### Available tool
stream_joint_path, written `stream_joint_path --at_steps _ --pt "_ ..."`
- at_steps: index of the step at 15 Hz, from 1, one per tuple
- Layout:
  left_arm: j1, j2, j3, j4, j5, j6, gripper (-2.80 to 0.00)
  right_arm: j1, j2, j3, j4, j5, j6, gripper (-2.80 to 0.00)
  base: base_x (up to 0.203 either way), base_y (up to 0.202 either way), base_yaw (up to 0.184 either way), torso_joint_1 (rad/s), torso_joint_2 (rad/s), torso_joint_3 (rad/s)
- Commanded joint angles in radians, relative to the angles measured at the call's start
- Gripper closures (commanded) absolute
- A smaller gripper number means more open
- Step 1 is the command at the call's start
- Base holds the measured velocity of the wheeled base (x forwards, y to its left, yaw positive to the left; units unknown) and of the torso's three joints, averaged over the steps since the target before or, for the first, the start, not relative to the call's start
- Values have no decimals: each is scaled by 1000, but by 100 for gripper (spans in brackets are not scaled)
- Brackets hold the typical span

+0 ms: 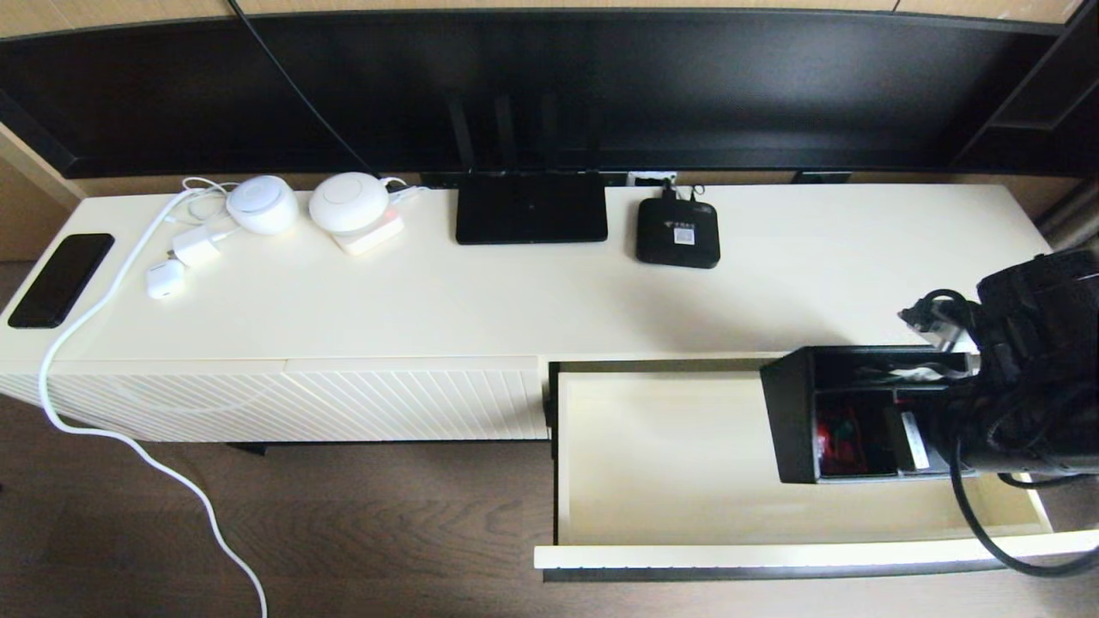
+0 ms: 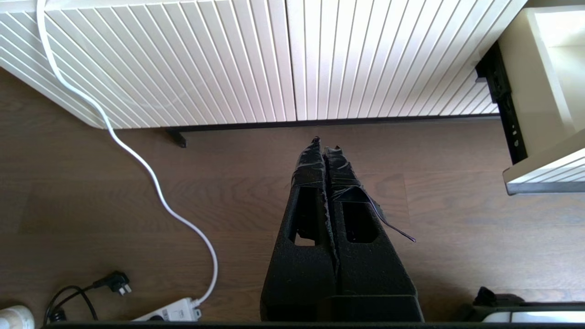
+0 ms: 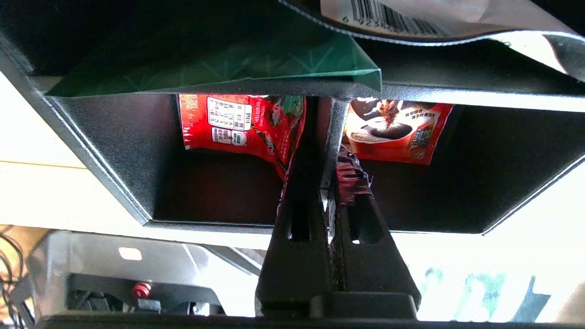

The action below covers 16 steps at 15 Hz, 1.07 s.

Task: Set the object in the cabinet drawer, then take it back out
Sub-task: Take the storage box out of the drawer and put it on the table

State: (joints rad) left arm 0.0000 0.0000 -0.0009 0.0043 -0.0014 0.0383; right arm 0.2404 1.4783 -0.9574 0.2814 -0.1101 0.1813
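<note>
Organiser box (image 1: 794, 412) held over open drawer (image 1: 670, 455); we see right gripper (image 3: 325, 183) jaws pinched tight on its divider wall. Left gripper (image 2: 325, 151) jaws closed, empty.

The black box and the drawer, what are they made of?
The black box looks like stiff board with a matte, slightly grainy faux leather covering: its edges have stitched seams. The drawer looks like smooth cream-painted or laminated board, with flat, even, faintly shiny panels.

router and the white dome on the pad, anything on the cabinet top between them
Nothing: in the head view the cream cabinet top is bare between the black router and the white dome on its pad.
</note>
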Motion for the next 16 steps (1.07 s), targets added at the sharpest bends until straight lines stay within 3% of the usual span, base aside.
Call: stream_joint_path --at_steps 1,4,9,16 --pt "0 1 0 0 0 0 0 -1 -58 -29 22 -3 1 0 0 0 0 0 0 0" --pt "0 0 -1 0 0 0 0 -1 -71 -74 97 -56 1 0 0 0 0 0 0 0" --pt "0 0 0 0 0 0 0 -1 -64 -123 110 -57 0 0 0 0 0 0 0 0" --pt "0 1 0 0 0 0 0 -31 129 -427 196 -58 0 0 0 0 0 0 0 0"
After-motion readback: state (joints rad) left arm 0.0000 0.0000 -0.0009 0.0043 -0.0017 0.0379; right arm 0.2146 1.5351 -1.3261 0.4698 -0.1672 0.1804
